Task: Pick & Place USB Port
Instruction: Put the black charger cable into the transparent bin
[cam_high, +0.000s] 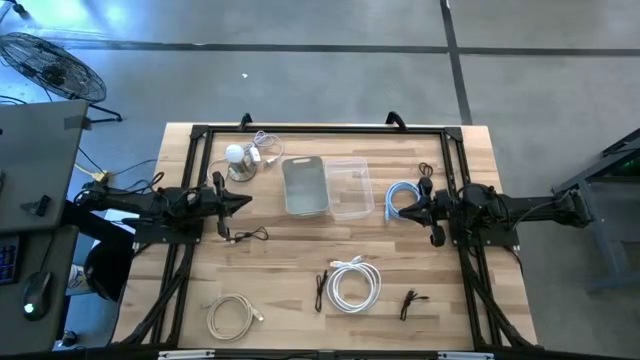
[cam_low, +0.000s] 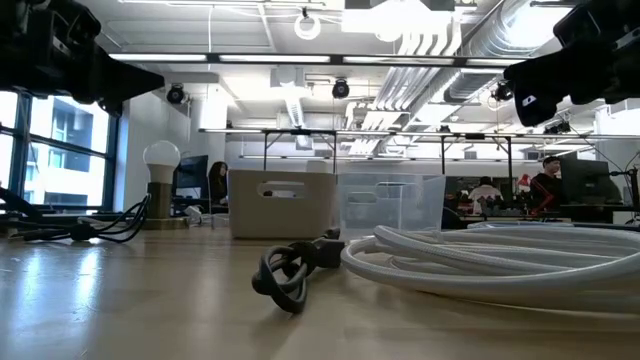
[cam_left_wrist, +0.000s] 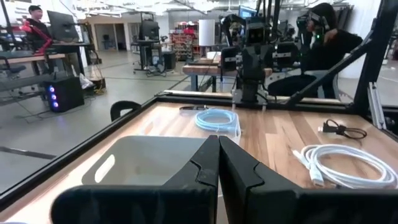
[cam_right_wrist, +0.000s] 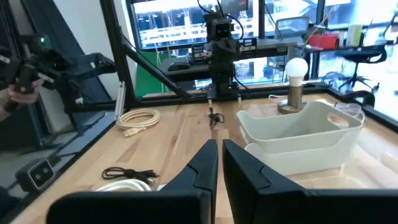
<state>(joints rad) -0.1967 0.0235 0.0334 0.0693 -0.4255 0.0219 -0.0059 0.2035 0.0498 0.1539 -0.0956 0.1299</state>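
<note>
claws (cam_high: 243, 203) (cam_high: 408, 210) closed, flanking bins (cam_high: 305, 185).

Open-plan robotics lab, shown by exposed ceiling ducts (cam_low: 470, 40), desks with monitors (cam_left_wrist: 62, 25), seated people (cam_low: 548, 180), concrete floor (cam_high: 300, 80).

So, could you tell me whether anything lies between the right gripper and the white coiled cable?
Nothing visible does. The right gripper hangs beside the blue cable, and only bare table lies between it and the white coiled cable nearer the table's front edge.
</note>
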